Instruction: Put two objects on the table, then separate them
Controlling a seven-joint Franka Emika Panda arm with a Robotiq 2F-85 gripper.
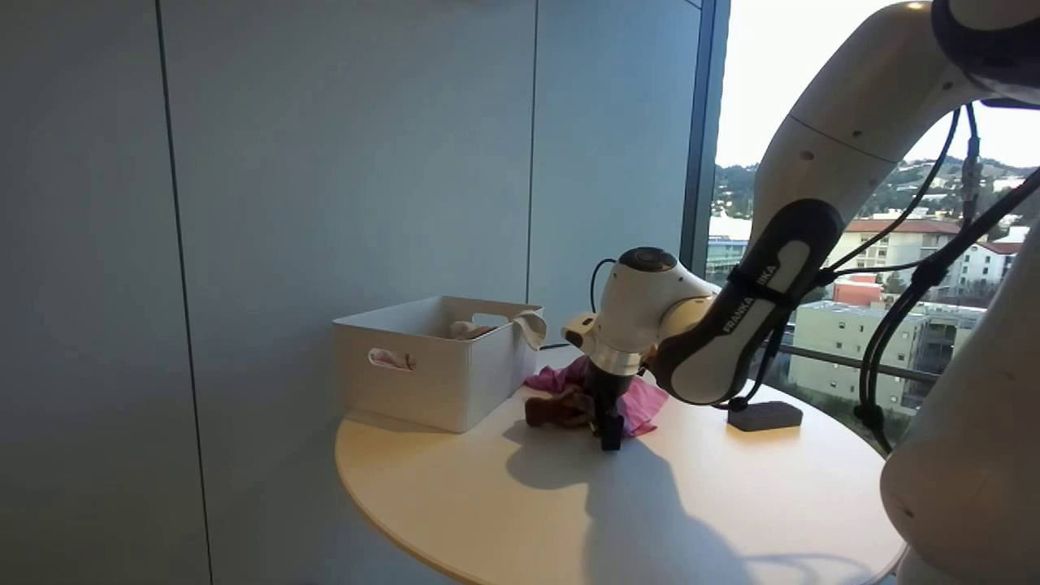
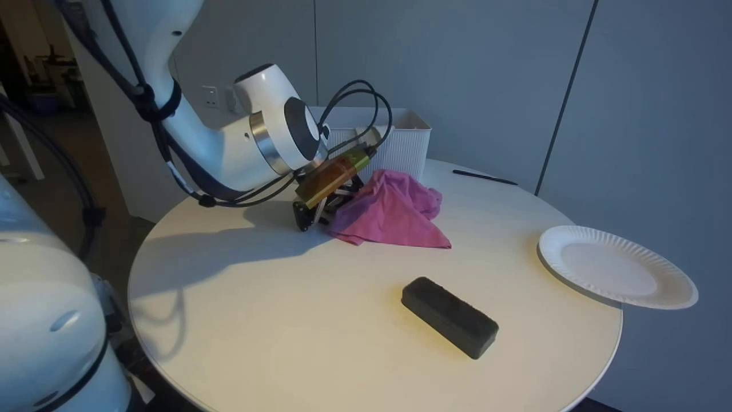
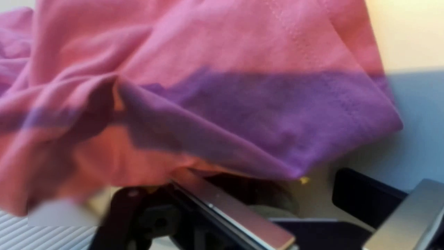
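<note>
My round tabletop [image 2: 274, 343] carries the white box [image 1: 418, 396] and, just beside it, the rumpled pink cloth [image 2: 394, 220]. I have the tool [image 1: 608, 429] down at the cloth's edge, jaws spread. The brown plush [image 1: 548, 411] sits right by it on the tabletop; whether between the jaws, I can't tell. The black block [image 2: 449, 317] lies well apart.

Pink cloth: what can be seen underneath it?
In an exterior view, a brown lumpy thing sticks out beside the pink cloth. How much of it the cloth covers, or whether anything else lies underneath, cannot be seen: the folds hide that.
</note>
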